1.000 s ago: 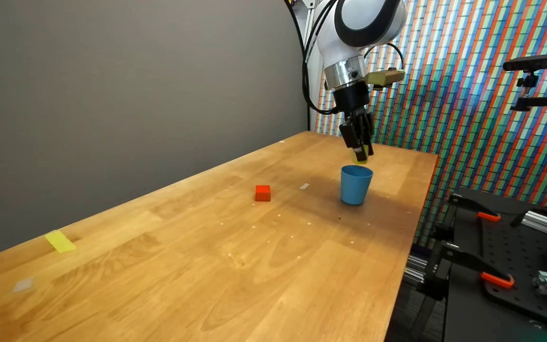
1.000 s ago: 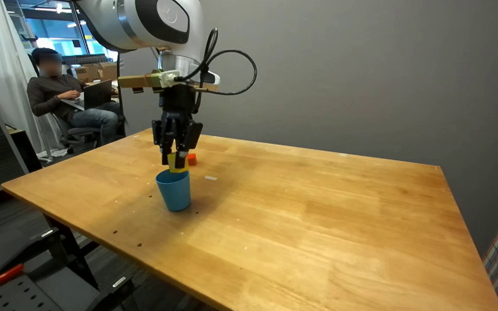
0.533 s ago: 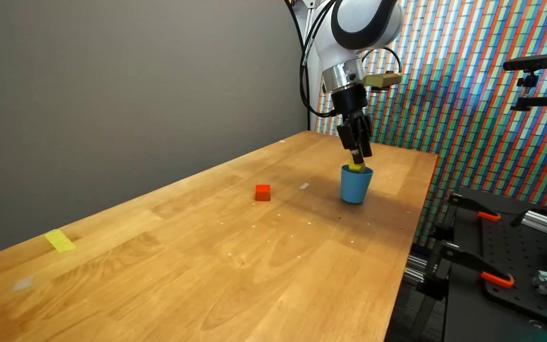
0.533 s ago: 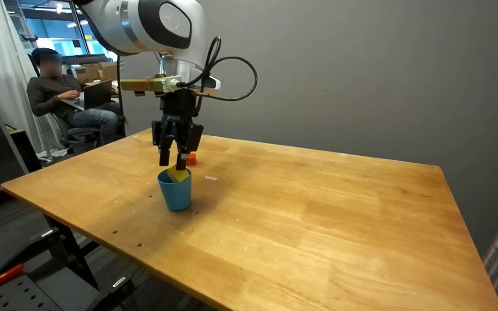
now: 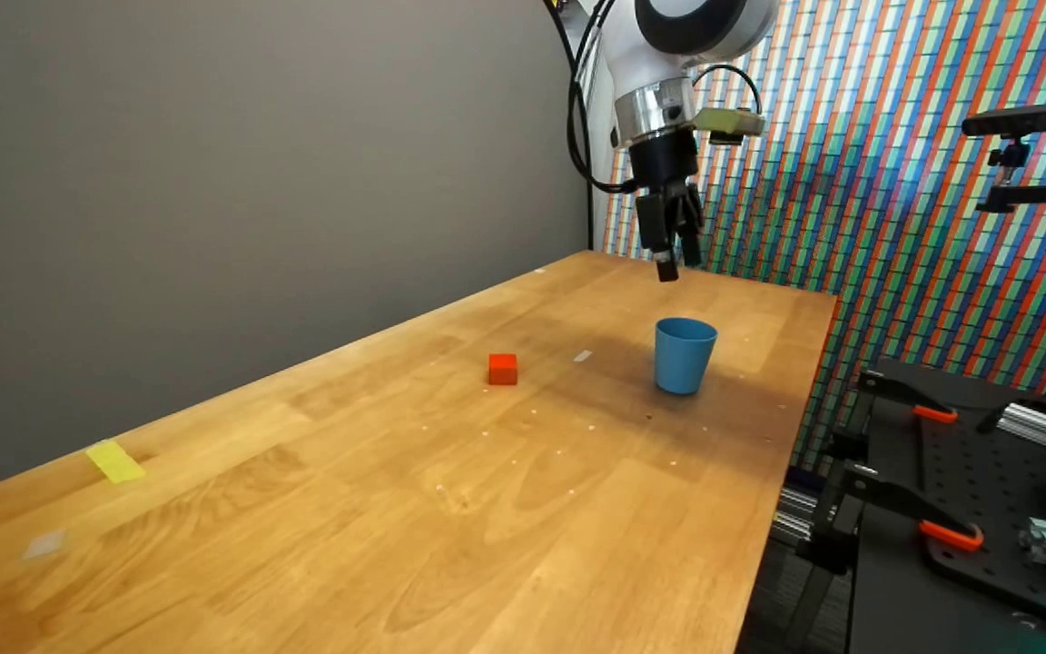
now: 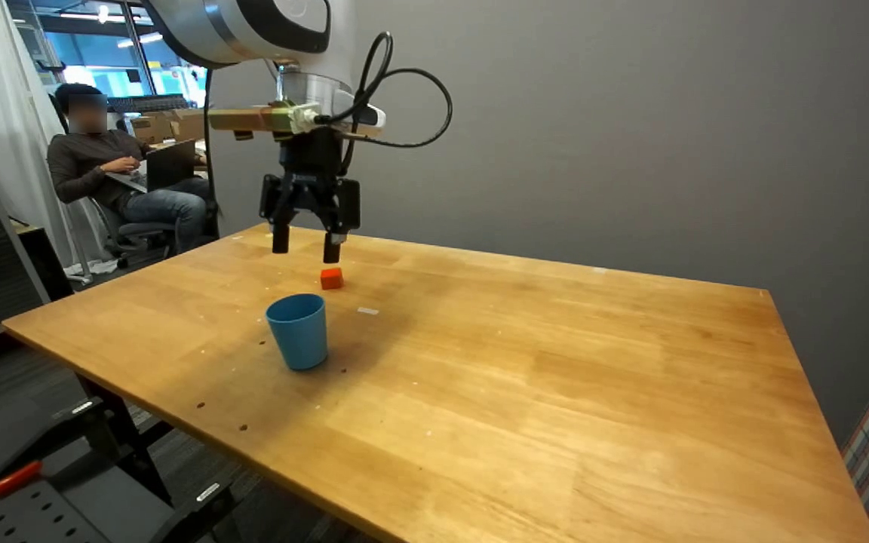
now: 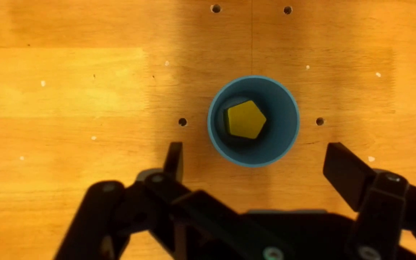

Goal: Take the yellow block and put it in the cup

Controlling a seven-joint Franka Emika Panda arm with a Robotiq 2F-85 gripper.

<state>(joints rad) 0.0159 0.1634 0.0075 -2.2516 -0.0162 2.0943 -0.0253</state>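
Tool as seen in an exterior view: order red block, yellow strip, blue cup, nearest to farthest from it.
1. Blue cup: nearest, standing on the table roughly below the tool.
2. Red block: left of the cup in that view.
3. Yellow strip: farthest, at the far left of that view, well beyond the red block.

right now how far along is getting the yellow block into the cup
Done: the yellow block lies inside the cup in the wrist view. Held: nothing; the hand is open above the cup. Left: with that inside, probably only moving the hand away.
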